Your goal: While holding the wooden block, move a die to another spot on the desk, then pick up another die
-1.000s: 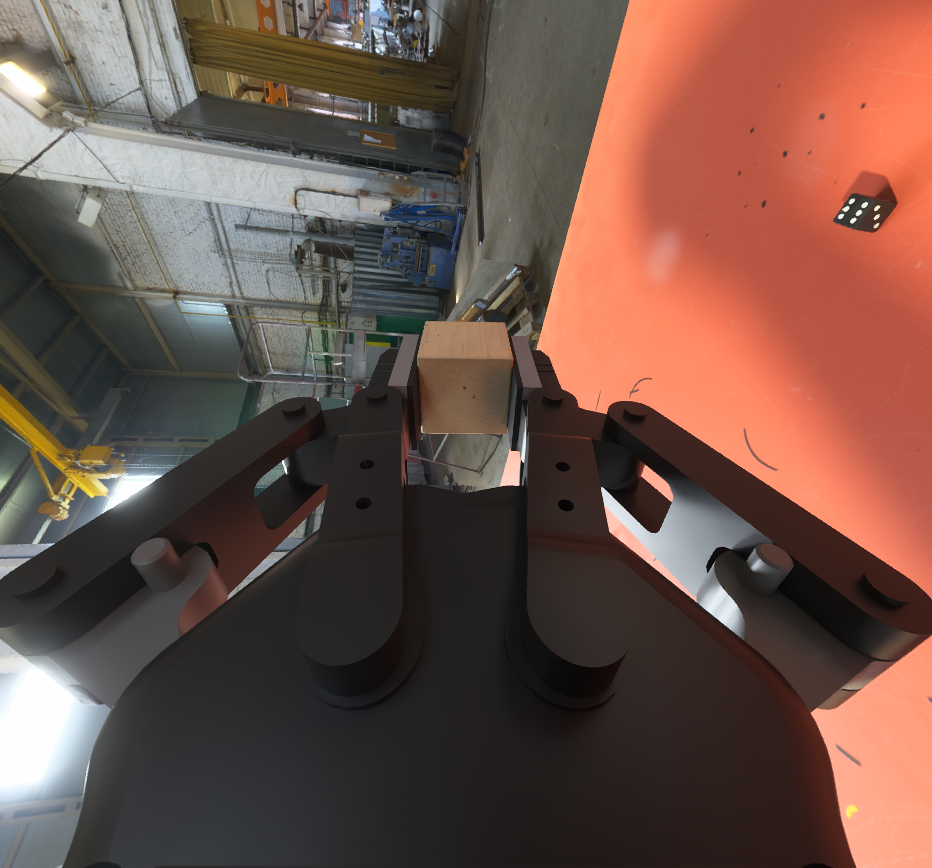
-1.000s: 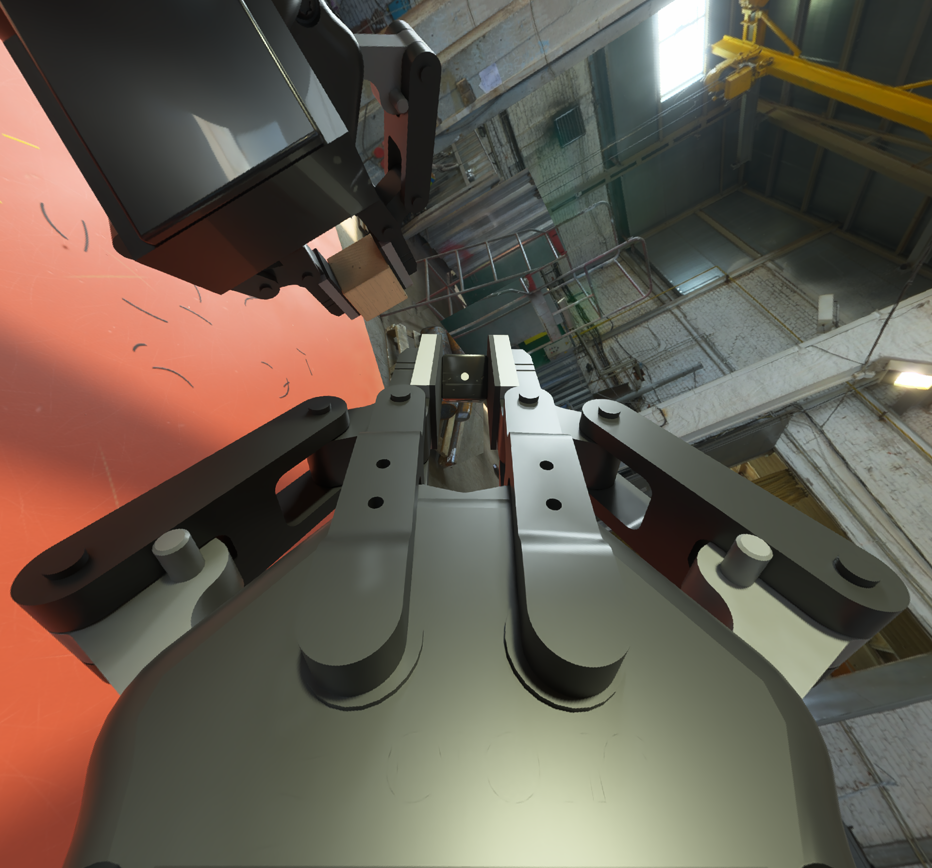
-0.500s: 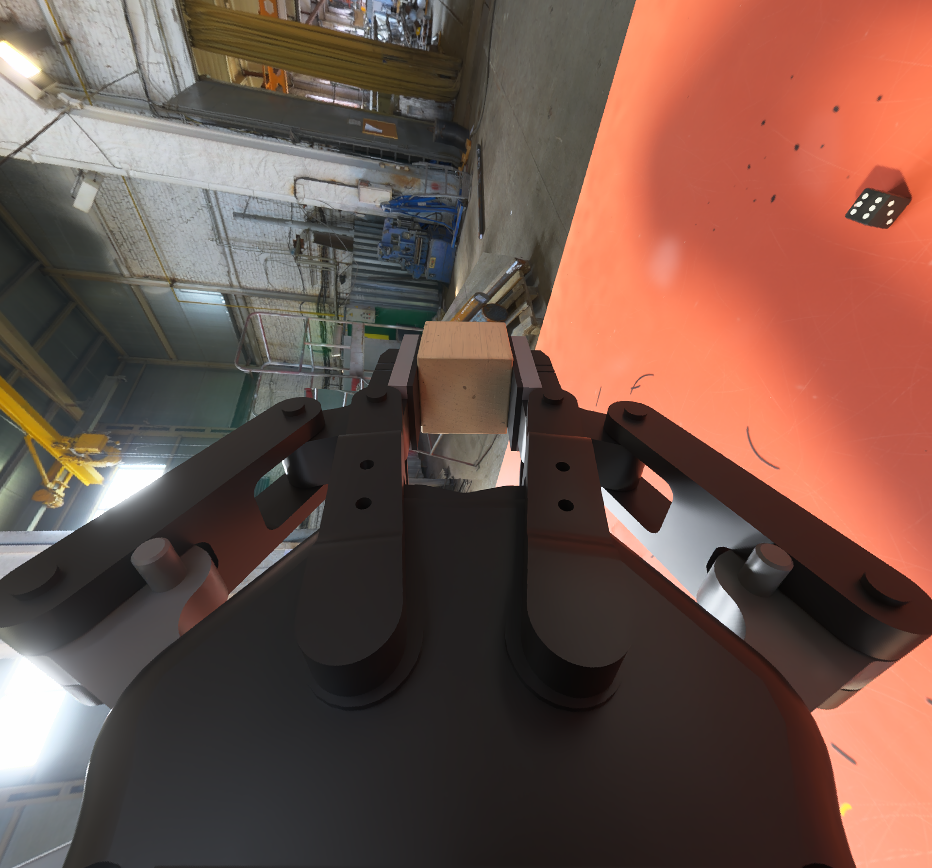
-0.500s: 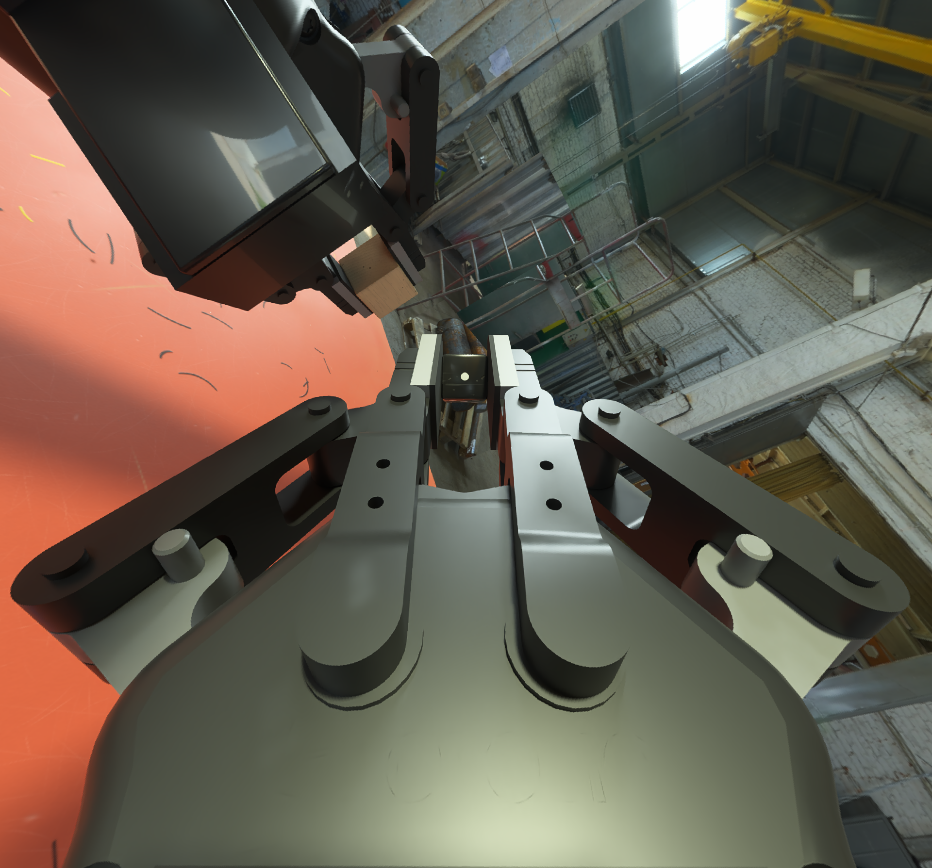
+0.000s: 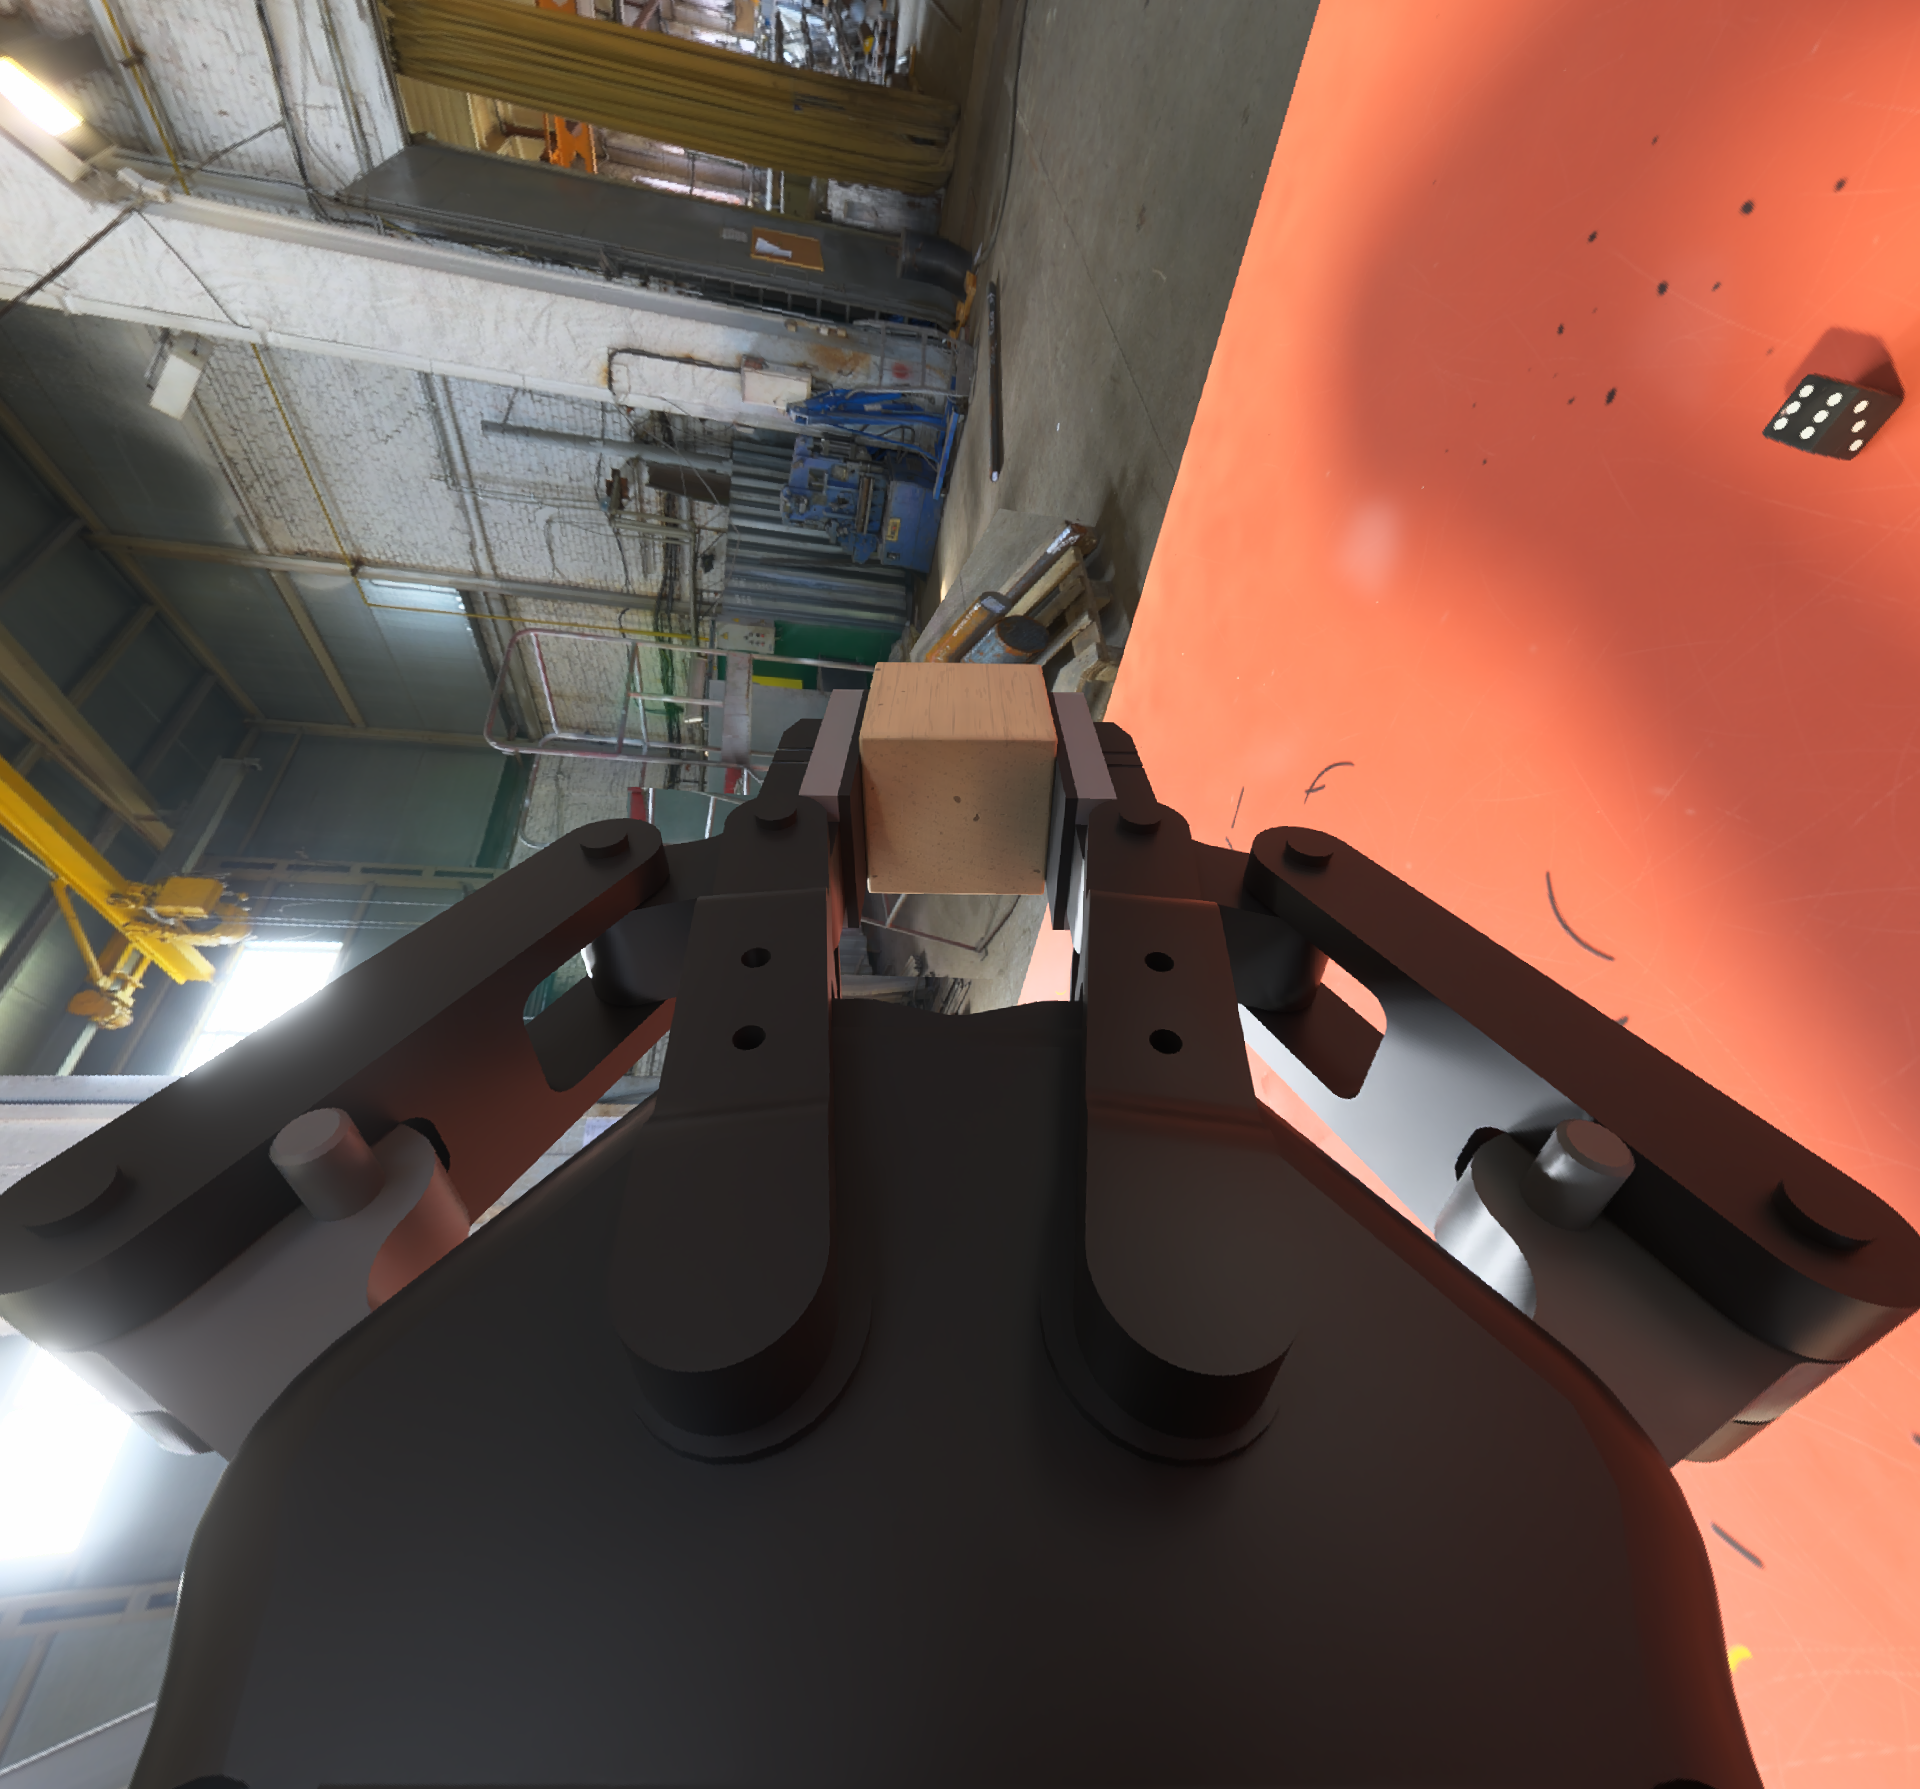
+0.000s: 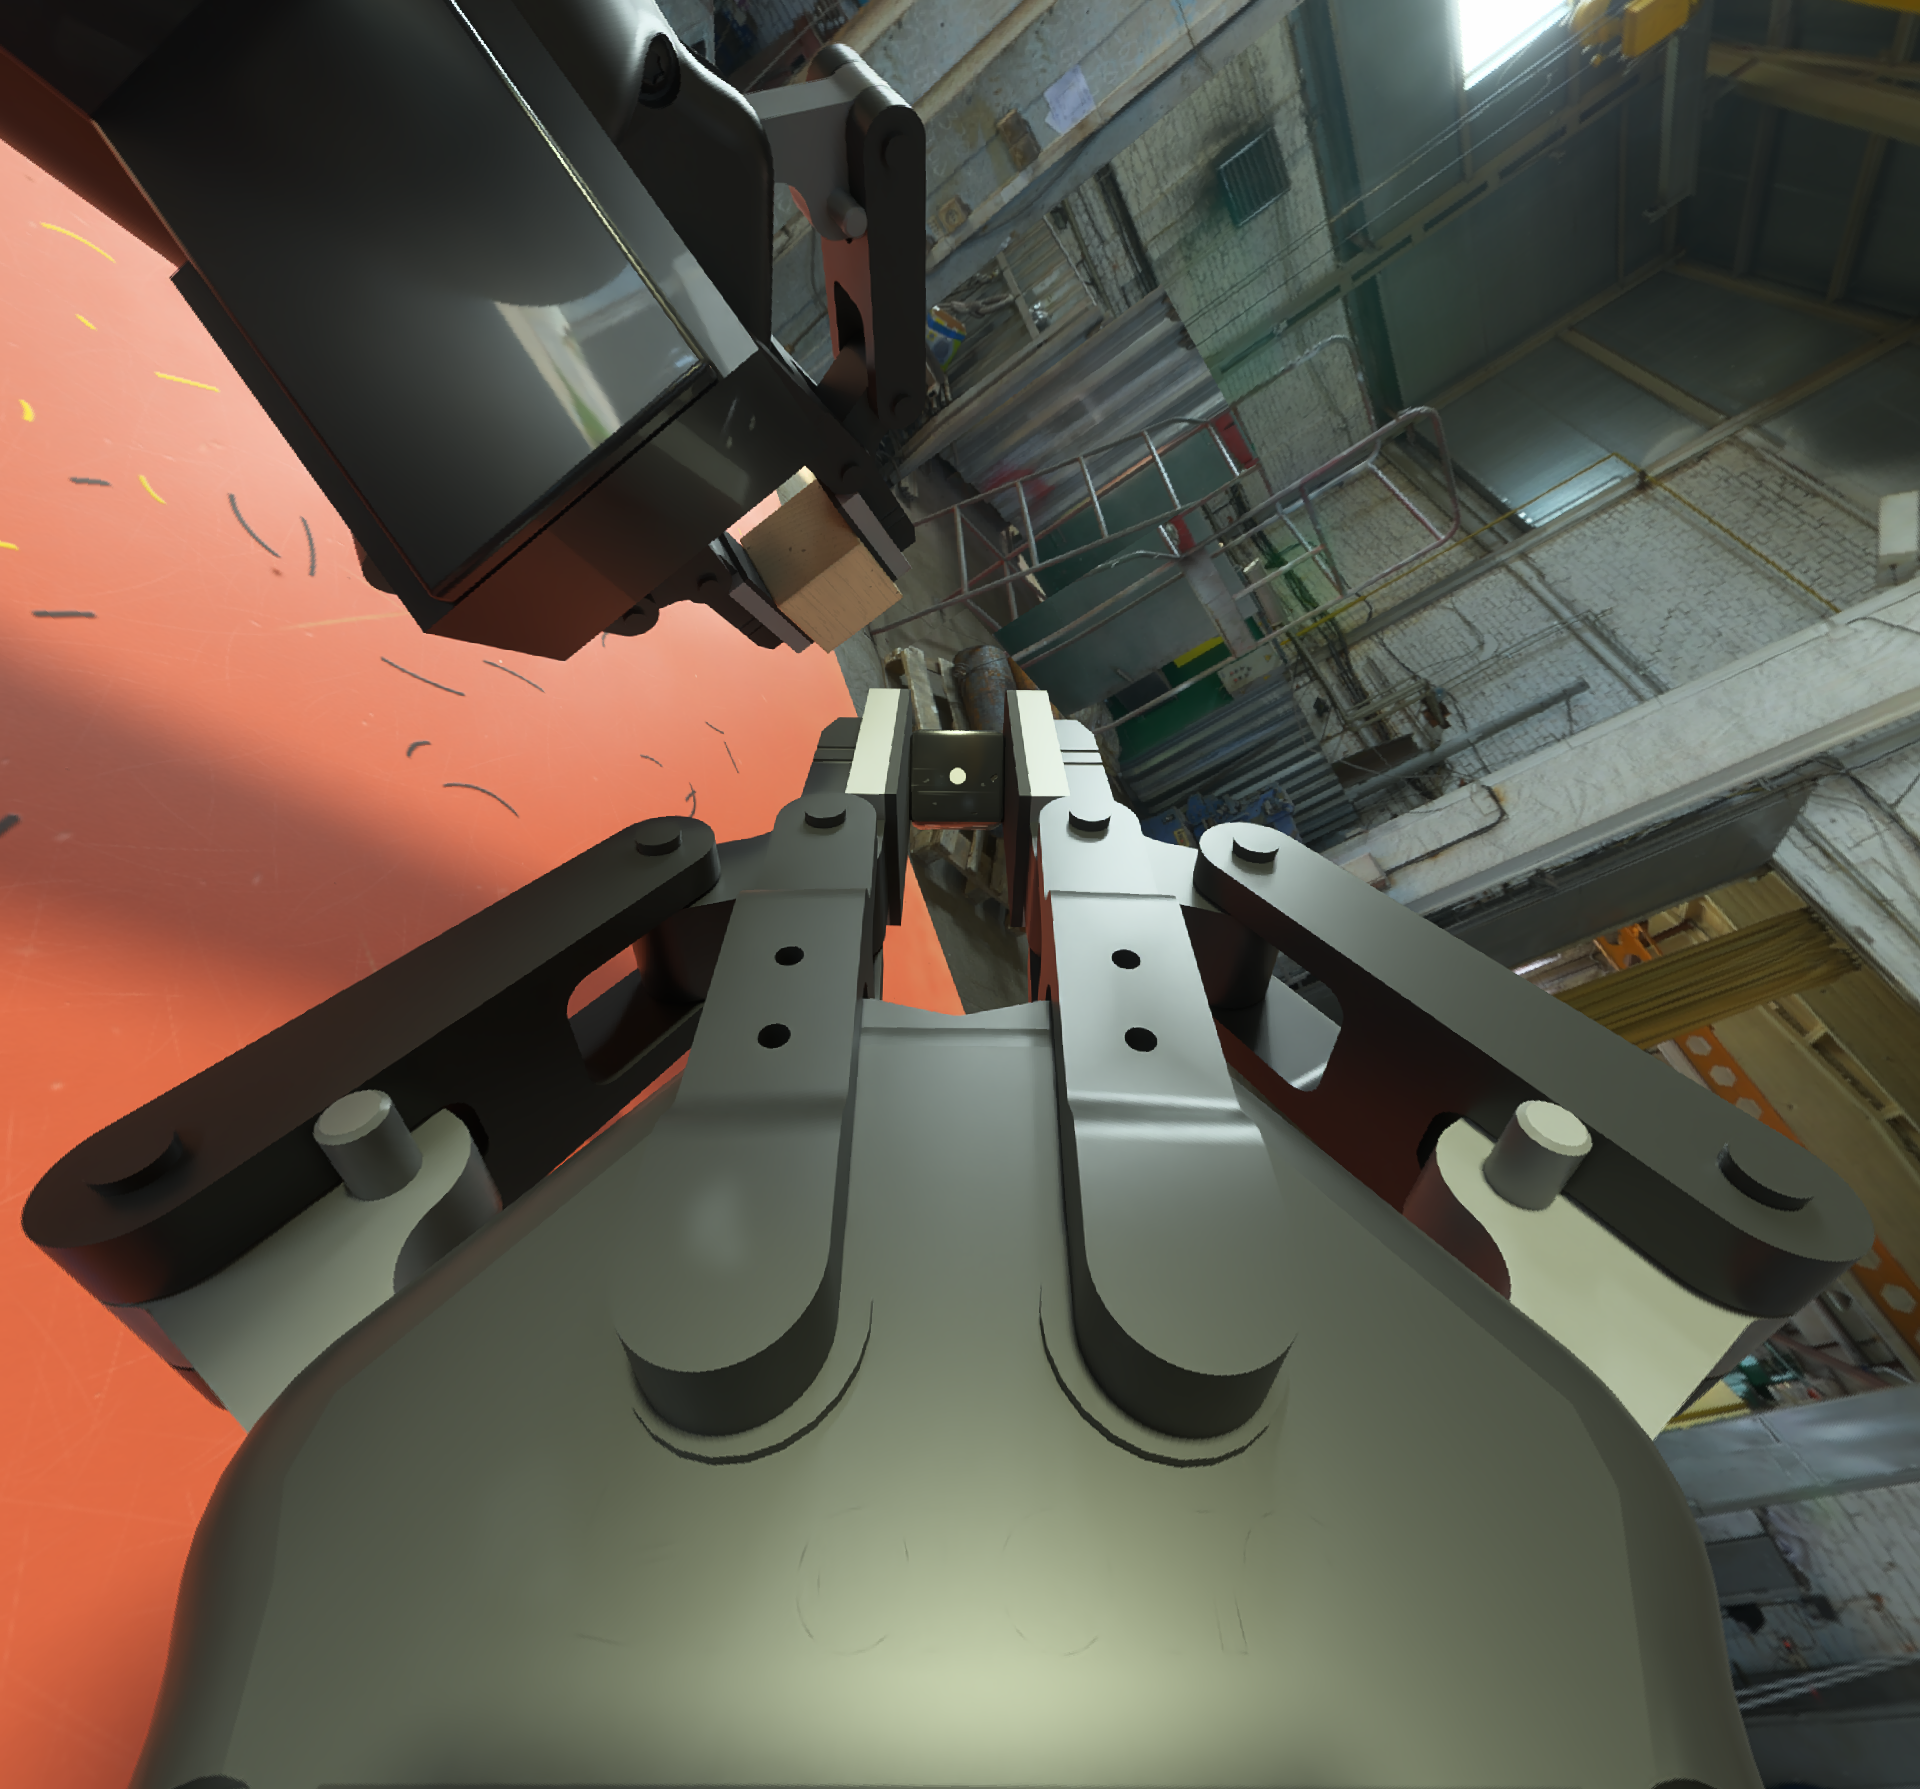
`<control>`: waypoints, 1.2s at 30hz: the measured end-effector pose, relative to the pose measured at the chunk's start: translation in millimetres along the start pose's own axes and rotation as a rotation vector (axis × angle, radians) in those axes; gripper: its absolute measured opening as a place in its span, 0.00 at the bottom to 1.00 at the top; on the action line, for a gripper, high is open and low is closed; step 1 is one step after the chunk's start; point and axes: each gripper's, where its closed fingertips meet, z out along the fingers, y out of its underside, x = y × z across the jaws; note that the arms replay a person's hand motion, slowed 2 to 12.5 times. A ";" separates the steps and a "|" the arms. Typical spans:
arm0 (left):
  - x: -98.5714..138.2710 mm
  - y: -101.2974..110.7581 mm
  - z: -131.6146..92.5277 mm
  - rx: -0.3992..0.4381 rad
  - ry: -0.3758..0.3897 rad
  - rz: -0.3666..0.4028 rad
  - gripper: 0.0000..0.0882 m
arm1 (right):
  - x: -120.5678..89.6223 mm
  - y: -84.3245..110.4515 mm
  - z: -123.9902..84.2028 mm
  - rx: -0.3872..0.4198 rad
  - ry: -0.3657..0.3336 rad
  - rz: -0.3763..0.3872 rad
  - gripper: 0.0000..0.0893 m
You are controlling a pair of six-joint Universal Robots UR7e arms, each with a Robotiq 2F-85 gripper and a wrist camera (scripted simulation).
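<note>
My left gripper [image 5: 956, 763] is shut on a light wooden block [image 5: 954, 783] and holds it in the air beside the edge of the orange desk [image 5: 1507, 700]. A black die with white pips [image 5: 1831, 416] lies on the desk at the far right of the left wrist view. My right gripper [image 6: 958, 752] is shut on a second black die [image 6: 956, 775], held clear of the desk. In the right wrist view the left gripper [image 6: 821, 586] with the wooden block [image 6: 821, 573] hangs just up and left of my right fingertips.
The orange desk [image 6: 208, 804] carries dark and yellow scratch marks. Its edge runs close by both grippers. Beyond the edge lies a factory hall floor. The left arm's body [image 6: 416, 233] fills the upper left of the right wrist view.
Both grippers keep their hold. The die on the desk drifts right and slightly up in the left wrist view. In the right wrist view the left gripper shifts right; the background slides.
</note>
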 end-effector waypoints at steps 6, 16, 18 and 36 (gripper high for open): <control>-0.5 0.4 -0.3 -0.002 -0.002 0.001 0.31 | -1.6 0.2 1.4 -0.003 -0.006 0.021 0.18; -0.6 0.3 -0.9 -0.003 -0.003 0.003 0.31 | -2.3 2.2 4.0 -0.010 0.004 0.034 0.18; -0.7 0.1 -0.9 -0.003 -0.004 0.004 0.31 | -1.9 3.0 4.4 -0.014 0.009 0.032 0.18; -1.8 -3.9 -2.6 0.009 -0.013 0.004 0.31 | 1.0 12.1 8.2 -0.072 0.063 -0.019 0.18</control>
